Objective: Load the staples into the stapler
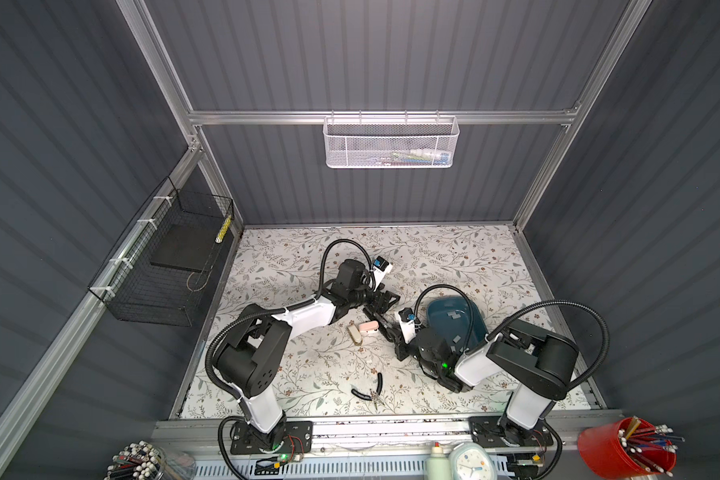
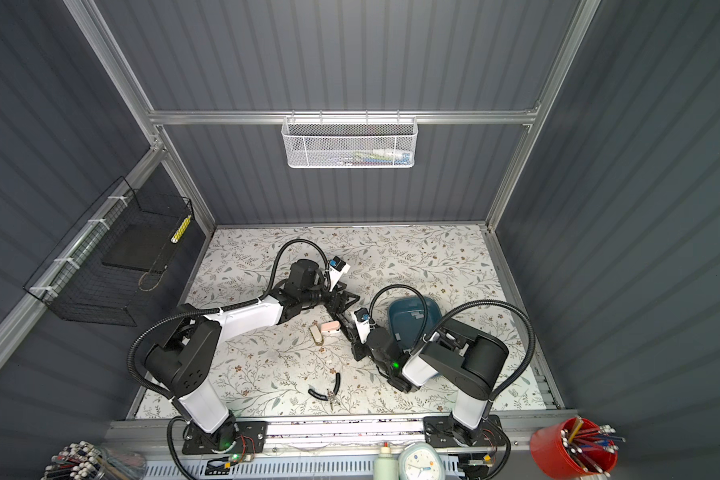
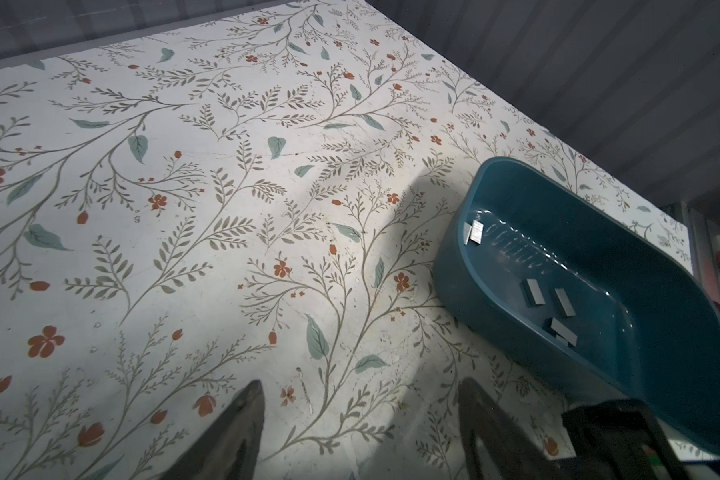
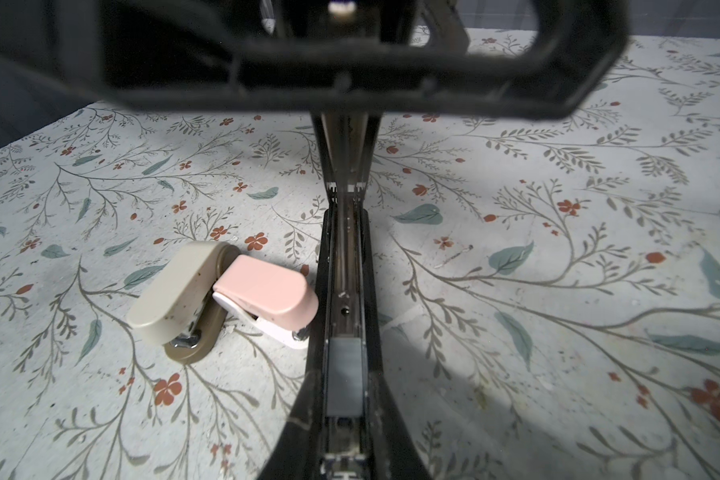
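Note:
The black stapler (image 4: 344, 270) lies opened on the floral table, its lid swung up at the far end. A grey strip of staples (image 4: 344, 376) sits in its channel. My right gripper (image 4: 344, 436) is shut on the stapler's near end; in both top views it holds the stapler (image 1: 377, 316) from the right (image 1: 393, 332). My left gripper (image 3: 362, 384) is open over bare table with nothing between its fingers, at the stapler's far end (image 1: 381, 303). Several more staples (image 3: 533, 293) lie loose in the teal tray (image 3: 454, 291).
A beige mini stapler (image 4: 179, 299) and a pink one (image 4: 267, 295) lie touching, just left of the black stapler. Black-handled pliers (image 1: 371, 390) rest near the table's front. A black wire basket (image 1: 163, 266) hangs on the left wall and a white mesh basket (image 1: 391, 143) on the back wall.

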Robot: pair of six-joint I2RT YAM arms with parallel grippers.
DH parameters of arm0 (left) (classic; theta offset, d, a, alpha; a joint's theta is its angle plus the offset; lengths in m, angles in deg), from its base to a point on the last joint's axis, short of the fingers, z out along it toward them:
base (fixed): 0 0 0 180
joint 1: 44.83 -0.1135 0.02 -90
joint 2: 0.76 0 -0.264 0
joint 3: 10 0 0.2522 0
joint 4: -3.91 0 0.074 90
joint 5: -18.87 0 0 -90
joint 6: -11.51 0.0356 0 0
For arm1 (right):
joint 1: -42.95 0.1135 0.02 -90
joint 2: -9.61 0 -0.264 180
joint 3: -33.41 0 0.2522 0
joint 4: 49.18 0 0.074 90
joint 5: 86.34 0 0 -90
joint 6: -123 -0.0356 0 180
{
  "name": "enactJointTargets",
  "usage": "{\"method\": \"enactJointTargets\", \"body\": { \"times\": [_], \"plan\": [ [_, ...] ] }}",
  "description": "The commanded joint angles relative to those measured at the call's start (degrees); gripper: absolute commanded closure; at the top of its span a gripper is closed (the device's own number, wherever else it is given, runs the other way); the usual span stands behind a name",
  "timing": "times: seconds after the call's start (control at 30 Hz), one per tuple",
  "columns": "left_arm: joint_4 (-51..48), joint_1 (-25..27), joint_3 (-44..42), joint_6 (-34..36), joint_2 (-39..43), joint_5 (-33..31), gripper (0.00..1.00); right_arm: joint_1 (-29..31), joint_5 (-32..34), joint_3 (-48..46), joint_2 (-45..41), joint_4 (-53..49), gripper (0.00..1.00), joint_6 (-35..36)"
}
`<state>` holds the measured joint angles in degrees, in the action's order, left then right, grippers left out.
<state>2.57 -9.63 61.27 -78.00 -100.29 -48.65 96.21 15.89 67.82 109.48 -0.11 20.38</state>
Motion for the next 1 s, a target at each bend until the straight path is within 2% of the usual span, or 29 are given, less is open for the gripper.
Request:
{"method": "enactJointTargets", "body": {
  "times": [0.0,0.1,0.4,0.63,0.97],
  "plan": [
    [-1.5,-0.2,0.2,3.0,-1.1,-0.7,0.17,0.3,1.4,-0.9,0.9,2.8,1.0,0.1],
    [-0.5,-0.1,-0.8,3.8,-0.5,0.0,0.11,0.3,1.4,-1.0,1.1,2.9,1.0,0.1],
    [2.9,0.0,-3.0,3.1,1.1,1.4,0.01,0.2,1.5,-1.0,1.1,3.0,1.0,0.0],
    [7.8,0.0,-7.2,3.8,4.5,3.2,0.01,0.2,1.5,-1.0,1.1,3.3,1.0,0.0],
    [9.4,0.0,-8.2,3.1,6.2,6.2,0.01,0.2,1.4,-1.0,1.3,3.3,1.0,0.0]
  ]
}}
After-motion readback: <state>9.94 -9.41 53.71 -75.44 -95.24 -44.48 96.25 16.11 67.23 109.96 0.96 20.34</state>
